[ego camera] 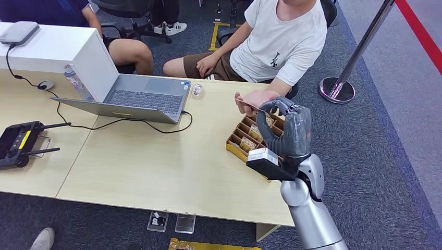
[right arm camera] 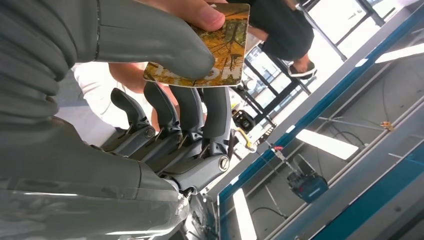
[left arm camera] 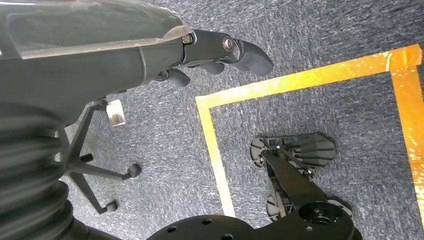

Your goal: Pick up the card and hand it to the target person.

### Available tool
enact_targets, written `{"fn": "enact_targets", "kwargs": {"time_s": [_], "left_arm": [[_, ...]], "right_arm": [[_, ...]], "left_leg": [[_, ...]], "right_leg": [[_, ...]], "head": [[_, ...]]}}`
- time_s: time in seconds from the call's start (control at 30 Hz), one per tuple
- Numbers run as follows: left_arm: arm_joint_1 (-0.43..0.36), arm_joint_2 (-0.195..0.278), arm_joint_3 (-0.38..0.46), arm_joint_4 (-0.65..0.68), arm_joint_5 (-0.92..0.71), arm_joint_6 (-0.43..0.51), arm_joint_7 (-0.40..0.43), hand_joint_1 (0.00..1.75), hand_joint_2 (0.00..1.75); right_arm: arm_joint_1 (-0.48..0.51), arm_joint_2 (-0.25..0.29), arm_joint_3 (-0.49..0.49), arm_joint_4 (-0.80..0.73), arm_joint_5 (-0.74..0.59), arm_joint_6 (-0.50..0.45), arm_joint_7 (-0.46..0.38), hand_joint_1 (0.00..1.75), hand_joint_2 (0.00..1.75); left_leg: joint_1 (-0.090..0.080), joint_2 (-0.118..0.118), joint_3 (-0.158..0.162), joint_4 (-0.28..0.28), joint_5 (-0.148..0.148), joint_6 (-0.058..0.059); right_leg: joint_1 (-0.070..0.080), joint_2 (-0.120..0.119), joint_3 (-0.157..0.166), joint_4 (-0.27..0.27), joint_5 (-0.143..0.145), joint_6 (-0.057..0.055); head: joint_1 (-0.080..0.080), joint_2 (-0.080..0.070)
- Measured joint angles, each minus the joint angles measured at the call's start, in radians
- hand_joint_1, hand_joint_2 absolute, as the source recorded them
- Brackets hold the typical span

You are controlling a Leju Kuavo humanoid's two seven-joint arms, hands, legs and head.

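a: so, where is the card (right arm camera: 220, 47) now?

b: pinched between the right hand's (ego camera: 285, 130) thick thumb and its darker fingers (right arm camera: 192, 110), raised above the table's (ego camera: 156, 166) right end. autumn-leaf print on its face. the person's hand (ego camera: 254, 99) already touches it: a fingertip presses on the card's far edge in the right wrist view.

a: how far along, then?

b: pickup done, reach done. my judgement: the handover is mid-exchange, both parties on the card. what is left is for the robot's hold to let go.

a: and the left hand (left arm camera: 210, 55)?

b: hangs over carpet and yellow floor tape, fingers curled in, nothing in them.

a: containers?

b: a yellow divided tray (ego camera: 237, 143) sits just below the right hand, partly hidden by it. its slots hold small yellowish-brown wrapped packets; count unclear.
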Motion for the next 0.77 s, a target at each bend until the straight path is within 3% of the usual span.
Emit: {"fn": "enact_targets", "kwargs": {"time_s": [0.13,0.17,0.3,0.77], "left_arm": [[0.002,0.0,0.0,0.0,-0.005,0.0,-0.007,0.0,1.75],[0.002,0.0,0.0,0.0,-0.008,0.001,-0.009,0.0,1.75],[0.003,0.0,0.0,0.0,-0.012,0.006,-0.023,0.0,0.0],[0.003,0.0,0.018,0.0,-0.008,0.024,-0.004,0.0,0.0]], "right_arm": [[-0.008,0.004,0.004,0.026,-0.011,-0.002,-0.004,0.0,1.75],[-0.01,0.005,0.006,0.032,-0.015,-0.004,-0.004,0.0,1.75],[-0.018,0.005,0.012,0.049,-0.027,-0.01,0.001,0.0,1.75],[-0.031,0.005,0.028,0.064,-0.034,-0.021,0.014,0.0,1.75]], "left_leg": [[0.0,0.0,0.0,0.0,0.0,0.0],[0.0,0.0,0.0,0.0,0.0,0.0],[0.0,0.0,0.0,0.0,0.0,0.0],[0.0,0.0,0.0,0.0,0.0,0.0]], "right_leg": [[0.0,0.0,0.0,0.0,0.0,0.0],[0.0,0.0,0.0,0.0,0.0,0.0],[0.0,0.0,0.0,0.0,0.0,0.0],[0.0,0.0,0.0,0.0,0.0,0.0]], "head": [[0.0,0.0],[0.0,0.0],[0.0,0.0],[0.0,0.0]]}}
